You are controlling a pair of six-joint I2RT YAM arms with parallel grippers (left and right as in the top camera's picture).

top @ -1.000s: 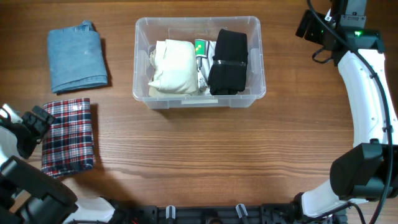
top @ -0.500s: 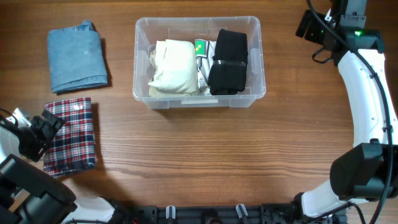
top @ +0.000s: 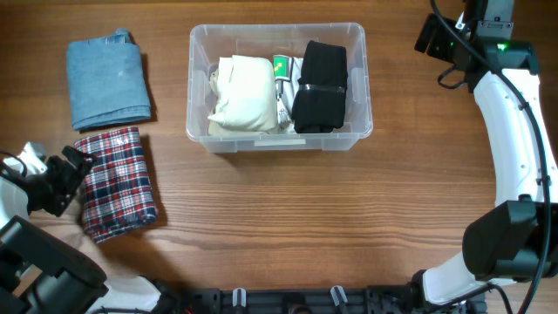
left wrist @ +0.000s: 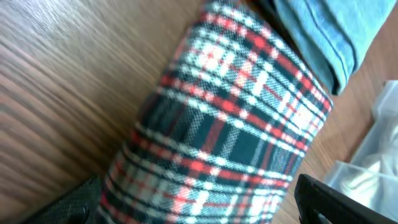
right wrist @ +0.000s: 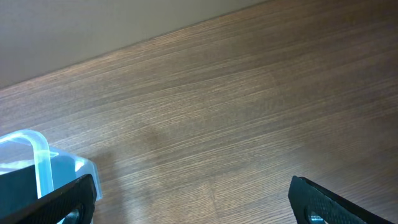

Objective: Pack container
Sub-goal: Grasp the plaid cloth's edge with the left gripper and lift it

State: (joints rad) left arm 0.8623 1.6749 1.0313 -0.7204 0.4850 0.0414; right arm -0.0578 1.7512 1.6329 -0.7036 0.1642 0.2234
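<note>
Plaid cloth (top: 118,183) newly askew, farther right, between left end effector's (left wrist: 199,200) parted fingers (left wrist: 336,205); container (top: 279,142) well apart.

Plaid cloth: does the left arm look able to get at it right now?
Probably yes: the left claw is right at the plaid cloth, open around its end, nothing between them.

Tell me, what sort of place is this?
Probably a robot lab bench, not a home: a wooden table, two arms at its edge, folded clothes staged beside a clear bin.
</note>
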